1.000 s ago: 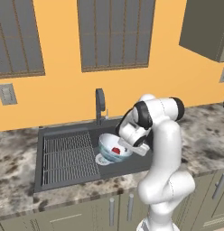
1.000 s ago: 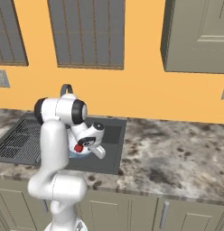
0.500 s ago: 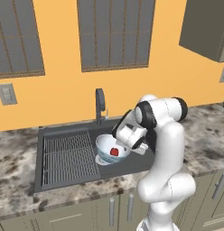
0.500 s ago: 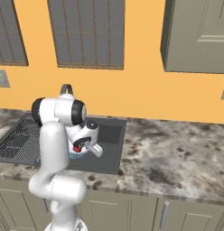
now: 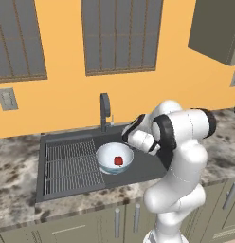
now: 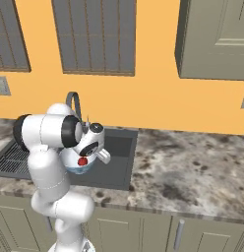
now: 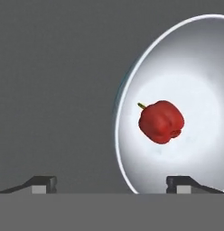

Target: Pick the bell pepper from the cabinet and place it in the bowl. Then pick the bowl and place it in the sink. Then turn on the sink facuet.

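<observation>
The bowl (image 5: 103,153) sits upright in the right half of the sink (image 5: 149,164), next to the ribbed rack. The red bell pepper (image 5: 118,161) lies inside it. My gripper (image 5: 129,145) hangs open just above the bowl's right rim. In the hand view the bowl's rim (image 7: 124,94) runs between my two spread fingertips, with the gripper (image 7: 111,185) holding nothing and the bell pepper (image 7: 161,122) on the white inside. The sink faucet (image 5: 105,110) stands behind the basin. From the right, the arm partly hides the bowl (image 6: 75,169) and bell pepper (image 6: 82,161).
The ribbed rack (image 5: 72,161) makes up the sink's left half. Speckled stone counter (image 6: 193,167) runs to the right of the basin. The olive-grey wall cabinet (image 6: 217,39) hangs at the upper right. Cabinet doors run below the counter.
The gripper has gone from shut on the bowl's rim to open. The bowl has come down and now rests level in the sink with the pepper still inside.
</observation>
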### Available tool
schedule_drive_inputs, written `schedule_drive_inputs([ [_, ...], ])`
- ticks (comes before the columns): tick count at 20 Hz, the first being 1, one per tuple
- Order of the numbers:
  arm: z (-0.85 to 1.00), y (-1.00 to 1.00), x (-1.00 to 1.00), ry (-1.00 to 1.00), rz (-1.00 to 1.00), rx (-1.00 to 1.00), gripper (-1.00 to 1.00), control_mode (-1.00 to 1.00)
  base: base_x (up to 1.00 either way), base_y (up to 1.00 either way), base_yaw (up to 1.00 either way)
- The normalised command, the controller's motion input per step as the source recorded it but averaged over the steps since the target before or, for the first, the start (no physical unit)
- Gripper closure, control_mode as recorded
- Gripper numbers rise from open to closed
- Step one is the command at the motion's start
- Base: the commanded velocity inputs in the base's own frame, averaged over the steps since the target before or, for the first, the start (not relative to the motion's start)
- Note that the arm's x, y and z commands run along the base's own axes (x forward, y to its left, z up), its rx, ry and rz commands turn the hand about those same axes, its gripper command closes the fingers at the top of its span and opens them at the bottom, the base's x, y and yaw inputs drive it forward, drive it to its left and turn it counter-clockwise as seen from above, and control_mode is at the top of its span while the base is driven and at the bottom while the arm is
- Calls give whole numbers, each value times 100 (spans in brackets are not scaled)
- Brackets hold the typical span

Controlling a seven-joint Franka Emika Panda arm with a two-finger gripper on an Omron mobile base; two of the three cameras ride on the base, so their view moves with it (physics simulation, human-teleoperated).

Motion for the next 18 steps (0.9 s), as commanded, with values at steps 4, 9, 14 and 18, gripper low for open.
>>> schedule_drive_inputs([
  [4, 66, -21, -6, 3, 0, 7, -100, -100, 0, 0, 0],
  [9, 26, -7, -34, 0, -1, 13, -100, -100, 0, 0, 0],
  [14, 98, -9, -27, 0, -5, 28, -100, -100, 0, 0, 0],
  [18, 89, 0, -29, -2, -14, 22, -100, -100, 0, 0, 0],
])
